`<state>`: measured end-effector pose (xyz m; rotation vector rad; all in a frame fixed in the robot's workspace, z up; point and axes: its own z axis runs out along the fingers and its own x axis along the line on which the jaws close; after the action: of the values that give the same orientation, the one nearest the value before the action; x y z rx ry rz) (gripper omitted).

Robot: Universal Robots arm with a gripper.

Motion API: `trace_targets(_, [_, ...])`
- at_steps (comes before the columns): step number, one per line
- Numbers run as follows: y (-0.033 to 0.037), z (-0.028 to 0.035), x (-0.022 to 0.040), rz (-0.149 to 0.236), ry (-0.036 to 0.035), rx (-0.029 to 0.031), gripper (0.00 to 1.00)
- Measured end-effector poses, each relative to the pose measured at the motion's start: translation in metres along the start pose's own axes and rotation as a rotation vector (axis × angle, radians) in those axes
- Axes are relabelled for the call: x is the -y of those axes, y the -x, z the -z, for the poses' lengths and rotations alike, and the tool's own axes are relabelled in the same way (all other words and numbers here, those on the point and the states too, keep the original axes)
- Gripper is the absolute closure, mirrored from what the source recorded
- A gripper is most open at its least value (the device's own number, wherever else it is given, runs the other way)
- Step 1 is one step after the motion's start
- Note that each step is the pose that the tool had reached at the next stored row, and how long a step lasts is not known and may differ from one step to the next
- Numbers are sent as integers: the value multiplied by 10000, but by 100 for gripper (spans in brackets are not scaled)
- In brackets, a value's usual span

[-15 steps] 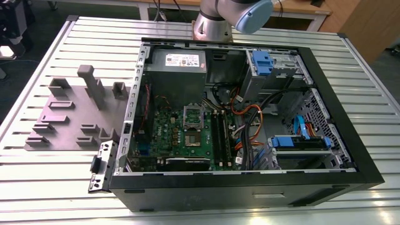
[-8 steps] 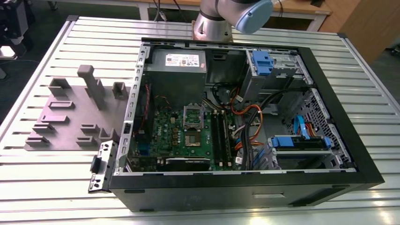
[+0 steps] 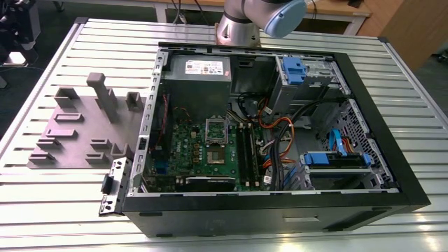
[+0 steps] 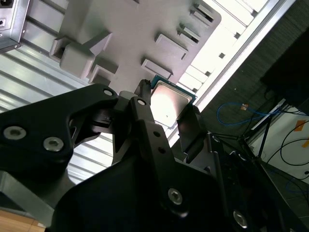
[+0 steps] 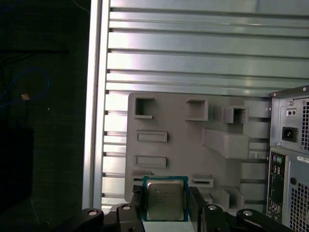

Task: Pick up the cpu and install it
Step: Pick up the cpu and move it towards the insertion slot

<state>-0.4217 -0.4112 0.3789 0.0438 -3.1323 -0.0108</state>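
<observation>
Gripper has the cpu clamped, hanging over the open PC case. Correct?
Not over the case. The gripper has the cpu clamped above the grey fixture plate on the slatted table. The PC case stands beside that plate, as the first wrist view shows.

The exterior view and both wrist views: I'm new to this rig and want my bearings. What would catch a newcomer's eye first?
In the exterior view, the open black computer case lying on the slatted metal table, its green motherboard exposed. In the first wrist view, the gripper is shut on the cpu, silvery top facing the camera, with a grey plate of moulded holders behind it.
</observation>
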Motion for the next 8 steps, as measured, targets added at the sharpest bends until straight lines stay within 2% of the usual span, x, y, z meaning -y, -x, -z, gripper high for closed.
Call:
trace_targets(3, [1, 1, 5, 2, -1, -2, 53])
trace_targets(8, [-1, 0, 47, 1, -1, -1, 53])
